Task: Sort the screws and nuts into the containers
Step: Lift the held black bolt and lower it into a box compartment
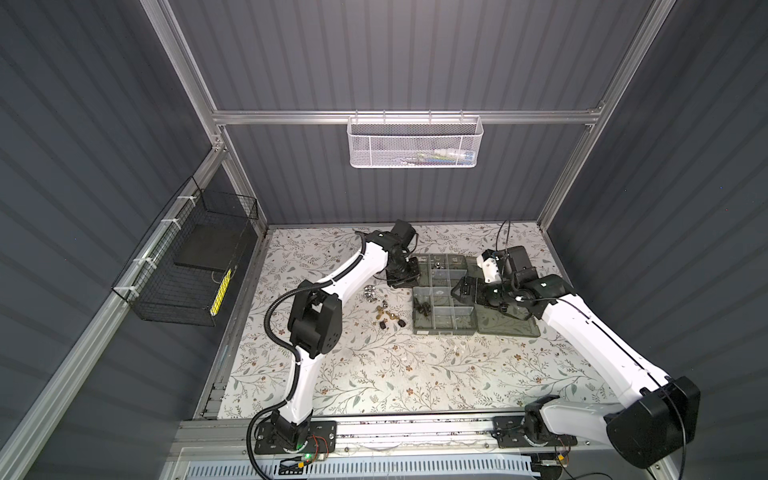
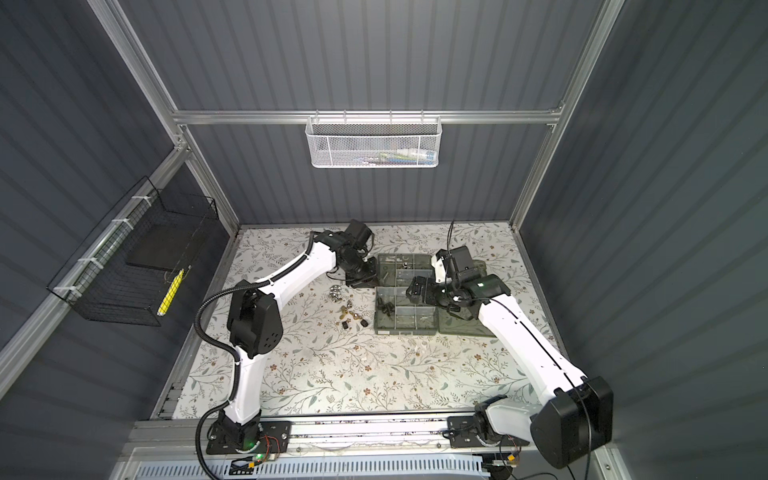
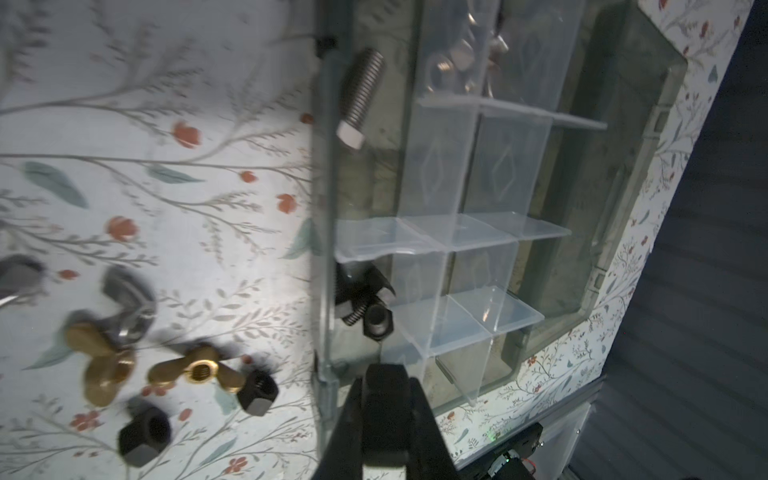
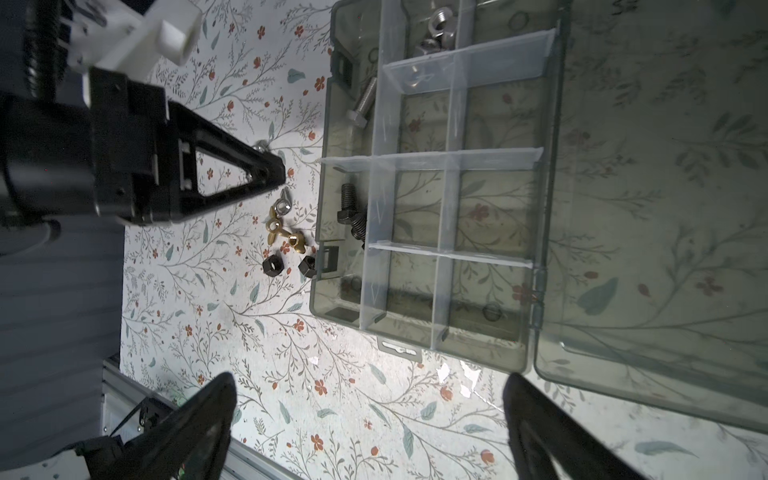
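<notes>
the floral desk carries everything. the box lies open between the two sets of fingers, and its lid lies flat on the desk under the right arm.

the left fingers are nearly closed, most likely on something small that is hard to make out between them. they hang just outside the box's wall, tips turned toward it. the right fingers are spread wide and grip nothing. the box lies ahead of their tips, apart from them, and the lid lies ahead of one finger.

in the row of compartments nearest the left fingers, the black bolts lie heaped in one compartment just ahead of the tips. a silver bolt lies alone in the next compartment, farther ahead. the silver nuts sit one row deeper, well apart from the right fingers.

the unsorted pieces lie on the desk beside the left fingers, on the side of the box away from the right fingers. the silver pieces lie close by the left fingers. farther from those tips along the box's wall lie a silver wing nut and two brass wing nuts, touching or nearly so. last come two black nuts, the second just beside the wall.
</notes>
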Robot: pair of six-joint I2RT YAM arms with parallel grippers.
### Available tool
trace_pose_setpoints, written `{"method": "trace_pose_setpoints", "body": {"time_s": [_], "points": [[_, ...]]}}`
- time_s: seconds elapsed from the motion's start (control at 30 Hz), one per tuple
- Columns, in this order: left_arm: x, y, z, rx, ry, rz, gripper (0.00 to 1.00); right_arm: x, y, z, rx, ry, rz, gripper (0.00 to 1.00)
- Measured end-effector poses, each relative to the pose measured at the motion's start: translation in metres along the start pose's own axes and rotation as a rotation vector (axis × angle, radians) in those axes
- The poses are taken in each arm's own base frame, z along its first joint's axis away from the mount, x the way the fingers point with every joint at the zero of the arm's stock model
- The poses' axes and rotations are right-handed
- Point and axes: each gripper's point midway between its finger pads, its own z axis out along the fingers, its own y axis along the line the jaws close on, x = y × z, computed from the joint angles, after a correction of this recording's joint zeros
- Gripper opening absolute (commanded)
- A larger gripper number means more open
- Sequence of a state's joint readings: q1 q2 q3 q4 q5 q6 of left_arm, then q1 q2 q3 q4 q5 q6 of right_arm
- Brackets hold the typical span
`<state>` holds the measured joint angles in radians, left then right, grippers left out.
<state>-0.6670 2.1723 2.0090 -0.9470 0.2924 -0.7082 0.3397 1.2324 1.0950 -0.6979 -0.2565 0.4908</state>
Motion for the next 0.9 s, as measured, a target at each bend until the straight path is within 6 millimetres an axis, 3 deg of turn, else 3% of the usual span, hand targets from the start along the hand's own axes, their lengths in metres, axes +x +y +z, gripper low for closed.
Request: {"method": "trace_pose_setpoints", "body": {"time_s": [0.3,0.47,0.6,0.73,0.9], "points": [[0.061,-0.049,0.027,0.049,0.132,0.128,0.00,-0.002,-0.028,-0.016,0.050,-0.065,0.087,0.99],[0.088,-0.043,0.044,0.020,0.200,0.141,0.02,-0.001,-0.040,-0.021,0.079,-0.087,0.115,0.99],[0.098,-0.029,0.057,-0.010,0.229,0.124,0.02,0.000,-0.040,-0.025,0.073,-0.096,0.123,0.99],[0.099,-0.025,0.062,-0.017,0.231,0.110,0.04,0.001,-0.038,-0.025,0.064,-0.095,0.127,0.99],[0.095,-0.030,0.063,0.001,0.214,0.114,0.14,0.001,-0.037,-0.025,0.056,-0.093,0.129,0.99]]}}
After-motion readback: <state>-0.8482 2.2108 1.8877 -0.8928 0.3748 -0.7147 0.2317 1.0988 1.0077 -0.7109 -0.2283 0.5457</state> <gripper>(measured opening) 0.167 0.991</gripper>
